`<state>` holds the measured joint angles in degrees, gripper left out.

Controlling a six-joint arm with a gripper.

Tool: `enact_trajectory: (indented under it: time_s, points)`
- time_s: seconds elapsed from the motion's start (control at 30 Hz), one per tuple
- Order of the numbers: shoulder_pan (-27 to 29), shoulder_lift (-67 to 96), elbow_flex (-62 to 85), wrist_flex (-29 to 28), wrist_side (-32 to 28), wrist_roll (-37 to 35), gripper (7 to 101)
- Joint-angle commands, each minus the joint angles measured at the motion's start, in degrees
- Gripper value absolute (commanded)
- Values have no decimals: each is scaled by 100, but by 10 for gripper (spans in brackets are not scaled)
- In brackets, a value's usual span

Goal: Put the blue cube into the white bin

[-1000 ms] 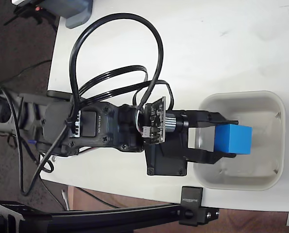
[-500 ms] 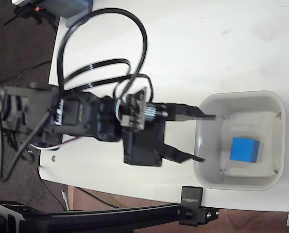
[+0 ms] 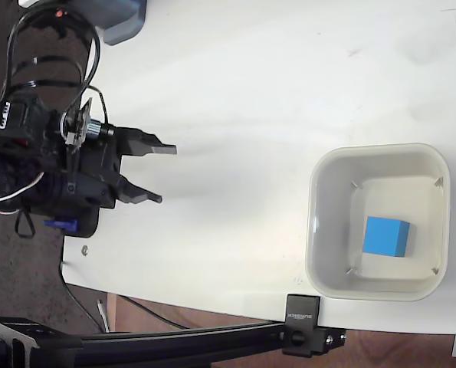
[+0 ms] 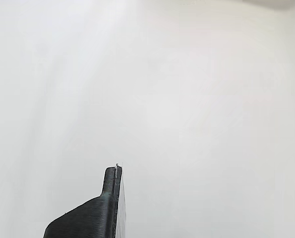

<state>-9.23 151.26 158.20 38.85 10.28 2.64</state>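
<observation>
Withdrawn well clear, gripper (image 3: pixel 160 173) stands empty, jaws apart; blue cube (image 3: pixel 386 236) rests inside white bin (image 3: pixel 319 222), far ahead. Advise retracting steadily.

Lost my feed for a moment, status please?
Gripper open, empty, over bare table. Blue cube resting inside white bin. Nothing in the way.

In the fixed view, far right on the table (image 3: pixel 250 92): the white bin (image 3: pixel 377 153), with the blue cube (image 3: pixel 387 235) inside on its floor, nearer the lower wall. Far left, at the table's edge and well apart from the bin: the gripper (image 3: pixel 165 173), fingertips pointing right. Beyond the top-left corner, a grey device (image 3: pixel 120 19).
</observation>
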Motion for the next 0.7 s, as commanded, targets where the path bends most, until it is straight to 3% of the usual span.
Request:
enact_trajectory:
  time_s: [0.03,0.27,0.7]
  points:
    - [-18,1213,527,308,-70,-88,1003]
    - [-123,2364,1318,545,-62,18,1003]
    - [-79,2364,1318,563,-9,97,1003]
